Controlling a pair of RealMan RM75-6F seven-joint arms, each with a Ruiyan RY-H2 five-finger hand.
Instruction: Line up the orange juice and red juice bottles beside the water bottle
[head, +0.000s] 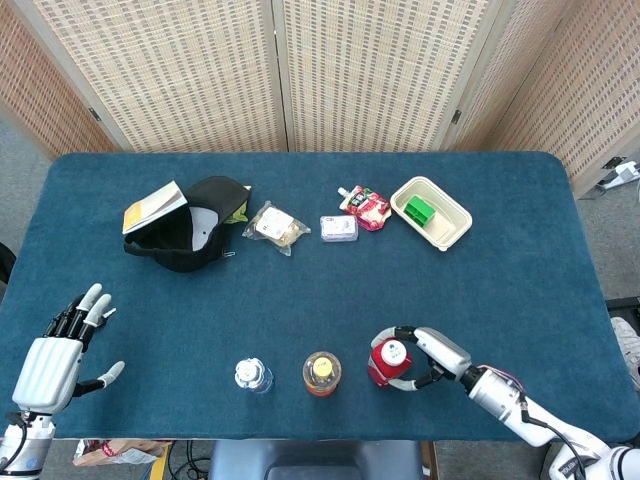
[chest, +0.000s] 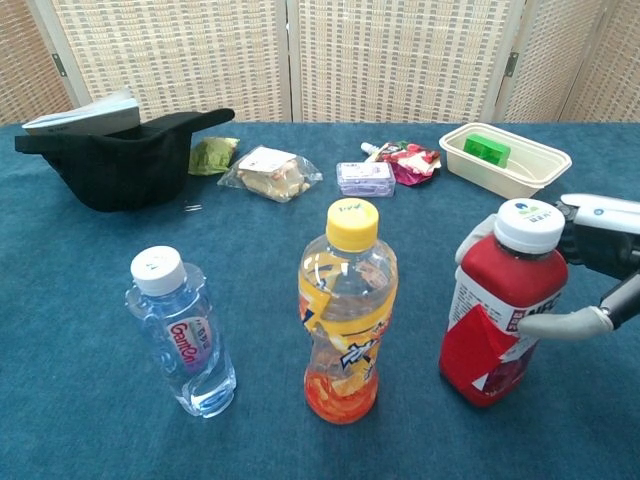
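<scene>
We see a deep blue table (chest: 90, 300); the water bottle (chest: 182, 335) is clear with a white cap and a pale blue label lettered in red; the orange juice bottle (chest: 346, 312) has a yellow cap, a yellow label and orange liquid; the red juice bottle (chest: 498, 305) is dark red with a white cap and a red-and-white label; the right hand (chest: 600, 270) is white and black with grey fingers (chest: 560, 322); the left hand (head: 55, 352) is white with black.
</scene>
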